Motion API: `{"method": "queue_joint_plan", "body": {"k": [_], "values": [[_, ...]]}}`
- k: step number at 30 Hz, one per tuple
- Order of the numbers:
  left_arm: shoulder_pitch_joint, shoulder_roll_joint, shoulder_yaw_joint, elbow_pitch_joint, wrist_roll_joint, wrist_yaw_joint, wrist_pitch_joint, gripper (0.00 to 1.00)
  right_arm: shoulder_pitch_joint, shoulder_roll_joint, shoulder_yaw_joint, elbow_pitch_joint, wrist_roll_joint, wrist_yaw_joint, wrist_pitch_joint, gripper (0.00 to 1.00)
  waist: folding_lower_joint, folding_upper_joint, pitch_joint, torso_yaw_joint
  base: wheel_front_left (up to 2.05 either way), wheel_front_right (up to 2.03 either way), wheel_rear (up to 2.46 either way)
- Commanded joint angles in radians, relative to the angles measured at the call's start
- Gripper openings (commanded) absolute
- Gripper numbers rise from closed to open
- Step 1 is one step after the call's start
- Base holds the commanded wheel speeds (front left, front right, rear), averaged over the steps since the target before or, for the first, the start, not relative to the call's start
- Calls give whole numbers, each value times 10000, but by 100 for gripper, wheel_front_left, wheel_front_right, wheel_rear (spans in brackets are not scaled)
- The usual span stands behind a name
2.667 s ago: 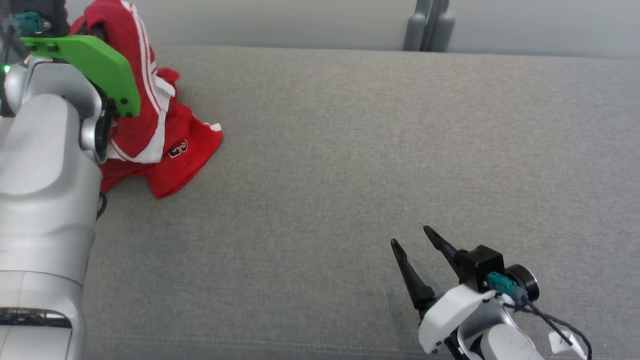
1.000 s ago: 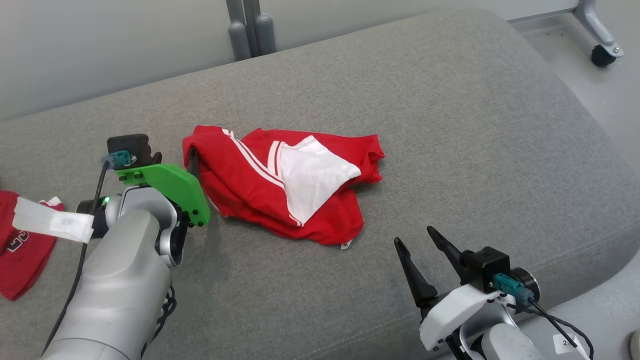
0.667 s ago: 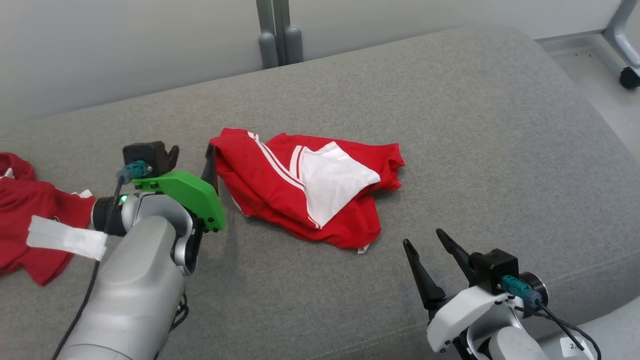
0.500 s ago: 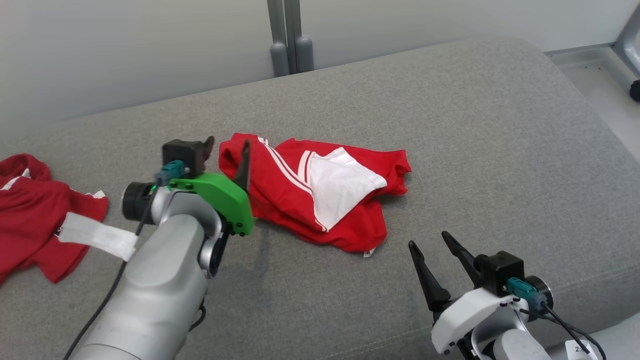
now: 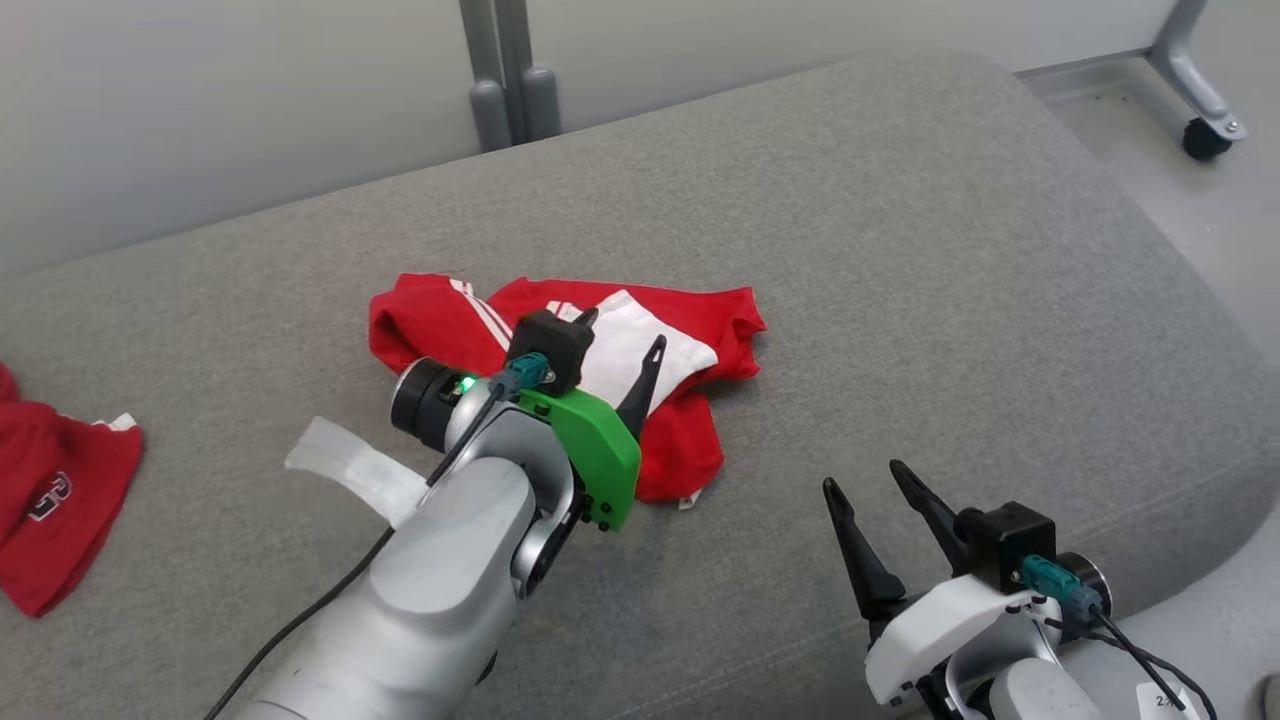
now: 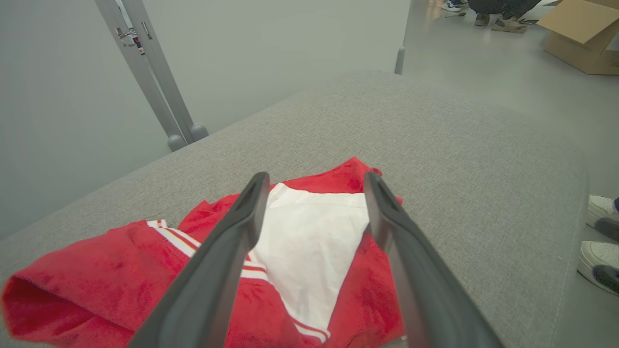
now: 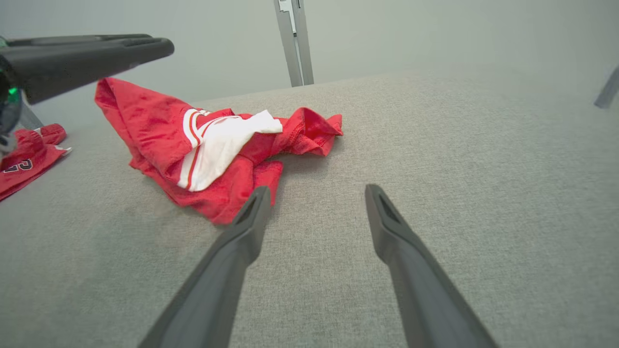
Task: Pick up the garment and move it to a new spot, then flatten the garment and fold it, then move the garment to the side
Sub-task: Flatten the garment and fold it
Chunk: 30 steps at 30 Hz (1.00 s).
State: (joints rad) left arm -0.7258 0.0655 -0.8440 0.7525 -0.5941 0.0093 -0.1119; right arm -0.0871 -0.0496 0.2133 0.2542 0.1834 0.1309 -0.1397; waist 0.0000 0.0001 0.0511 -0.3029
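Note:
The garment (image 5: 705,325), red with white stripes and a white panel, lies crumpled in the middle of the grey cushion (image 5: 900,250). My left gripper (image 5: 622,330) hovers over its middle, open and holding nothing. In the left wrist view the left gripper (image 6: 315,179) has its two fingers spread either side of the white panel (image 6: 309,241). My right gripper (image 5: 863,475) is open near the cushion's front edge, to the right of the garment. In the right wrist view the right gripper (image 7: 317,189) has its left finger just short of the garment (image 7: 159,125).
A second red garment (image 5: 60,500) lies at the cushion's left end. A grey metal post (image 5: 505,70) stands behind the cushion and a wheeled frame leg (image 5: 1195,100) at the back right. A person's shoes (image 6: 599,241) and a cardboard box (image 6: 580,34) are on the floor.
The garment that hung from my left gripper now lies on the cushion. The left gripper has come off its left edge and swung right over its middle. The head camera has shifted.

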Motion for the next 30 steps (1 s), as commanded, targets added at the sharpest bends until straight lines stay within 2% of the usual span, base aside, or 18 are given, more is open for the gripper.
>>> {"method": "queue_joint_plan", "body": {"k": [1,10,17,20,21,22,26,28,30], "values": [[-29,-10,-115,-27,146,50,69,100,-106,-13,4,-45,78,-3,-57,100,0,-1,483,-622,0,0,0],[-502,94,-738,493,679,308,547,100,-332,-8,57,148,310,-3,-388,100,0,-1,1196,-1557,0,0,0],[-575,245,-1025,963,926,425,493,100,-346,-8,72,302,403,-3,-572,100,0,-1,1334,-1670,0,0,0],[-555,251,-979,1086,836,447,366,79,-431,-10,145,386,416,-3,-595,100,0,-1,1321,-1604,0,0,0],[-540,246,-952,1148,792,439,331,59,-445,-8,179,404,408,-3,-588,100,0,-1,1305,-1576,0,0,0],[-539,235,-951,1197,758,415,296,51,-442,-8,213,420,391,-3,-583,100,0,-1,1289,-1554,0,0,0],[-578,155,-947,1388,680,457,230,46,-508,-13,305,475,369,-3,-563,100,0,-1,1214,-1488,0,0,0],[-613,132,-985,1488,683,485,224,49,-515,-13,346,463,354,-3,-536,100,0,-1,1178,-1479,0,0,0],[-623,88,-1048,1565,681,480,244,60,-513,-13,365,471,332,-3,-517,100,0,-1,1155,-1477,0,0,0]]}}
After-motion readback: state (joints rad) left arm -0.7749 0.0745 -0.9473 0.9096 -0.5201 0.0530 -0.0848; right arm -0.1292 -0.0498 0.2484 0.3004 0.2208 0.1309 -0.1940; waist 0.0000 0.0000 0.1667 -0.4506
